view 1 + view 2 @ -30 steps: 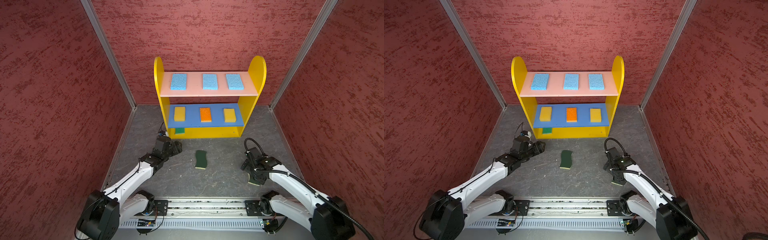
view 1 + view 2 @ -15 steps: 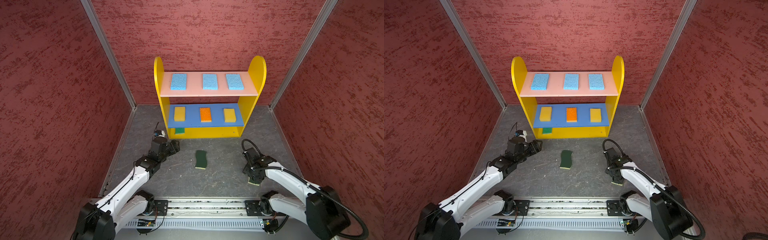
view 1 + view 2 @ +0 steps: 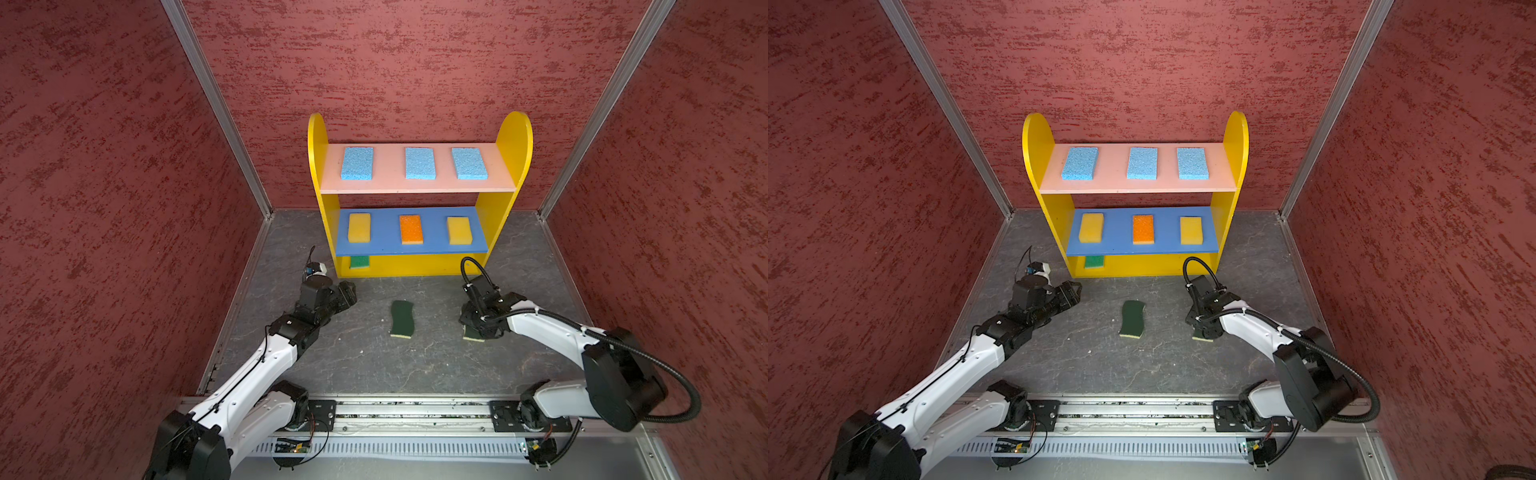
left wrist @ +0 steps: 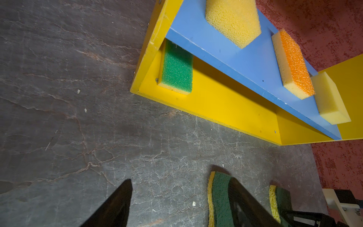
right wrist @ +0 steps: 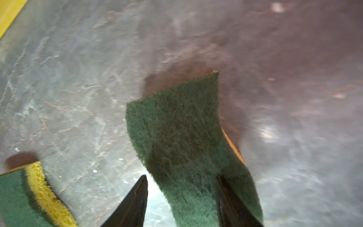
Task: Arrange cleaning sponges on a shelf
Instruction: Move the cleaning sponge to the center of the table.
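1. The red walls point(image 3: 124, 166) stand round a grey floor point(image 3: 374, 365).
2. The shelf point(image 3: 515, 137) stands at twelve o'clock. Three light blue sponges point(image 3: 420, 163) lie on top. Two yellow sponges point(image 3: 359, 227) and an orange sponge point(image 3: 411, 229) lie in the middle. A bright green sponge point(image 3: 359, 262) lies at the bottom. Seven look done.
3. The right gripper point(image 5: 182, 180) has a dark green sponge point(image 5: 176, 127) between its jaws. The picture is blurry, so I cannot tell if they squeeze it.
4. The left gripper point(image 4: 179, 179) is wide open and holds nothing.
5. The other dark green sponge point(image 3: 402, 318) lies mid-floor, with the left gripper at ten o'clock and the right gripper at three o'clock. Two sponges are left.
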Robot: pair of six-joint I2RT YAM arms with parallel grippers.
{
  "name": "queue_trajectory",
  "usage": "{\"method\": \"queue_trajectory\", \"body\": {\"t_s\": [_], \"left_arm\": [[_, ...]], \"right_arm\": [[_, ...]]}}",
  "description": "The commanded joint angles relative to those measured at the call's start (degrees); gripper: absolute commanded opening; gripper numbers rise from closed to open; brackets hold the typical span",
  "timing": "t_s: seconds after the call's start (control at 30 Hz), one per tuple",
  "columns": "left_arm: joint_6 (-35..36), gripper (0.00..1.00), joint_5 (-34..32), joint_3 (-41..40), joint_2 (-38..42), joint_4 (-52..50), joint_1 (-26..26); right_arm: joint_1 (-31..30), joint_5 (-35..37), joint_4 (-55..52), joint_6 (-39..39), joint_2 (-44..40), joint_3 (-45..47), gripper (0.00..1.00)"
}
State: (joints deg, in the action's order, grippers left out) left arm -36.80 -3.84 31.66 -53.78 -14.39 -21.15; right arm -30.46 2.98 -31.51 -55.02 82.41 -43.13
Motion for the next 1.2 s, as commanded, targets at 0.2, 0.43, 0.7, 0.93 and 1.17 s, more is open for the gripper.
{"method": "queue_trajectory", "body": {"t_s": [0.2,0.43,0.7,0.93,1.17], "left_arm": [[0.3,0.77,-1.5,1.0,2.3,-2.8,0.8],[-0.1,0.77,0.0,2.0,0.6,-2.4,0.4],[-0.1,0.77,-0.7,2.2,1.3,-3.7,-0.8],[-0.3,0.76,-1.3,2.0,2.1,-4.4,-1.5],[-0.3,0.77,-1.3,2.2,2.4,-4.8,-1.8]], "right_arm": [[-3.5,1.4,0.7,1.2,1.2,-6.2,0.62],[-5.2,5.7,-4.8,3.1,-5.2,-9.1,0.76],[-5.7,8.4,-9.3,2.0,-11.1,-2.3,0.86],[-8.3,8.8,-7.9,1.2,-14.0,2.4,0.94],[-10.0,8.8,-4.1,3.5,-11.3,3.4,0.96]]}}
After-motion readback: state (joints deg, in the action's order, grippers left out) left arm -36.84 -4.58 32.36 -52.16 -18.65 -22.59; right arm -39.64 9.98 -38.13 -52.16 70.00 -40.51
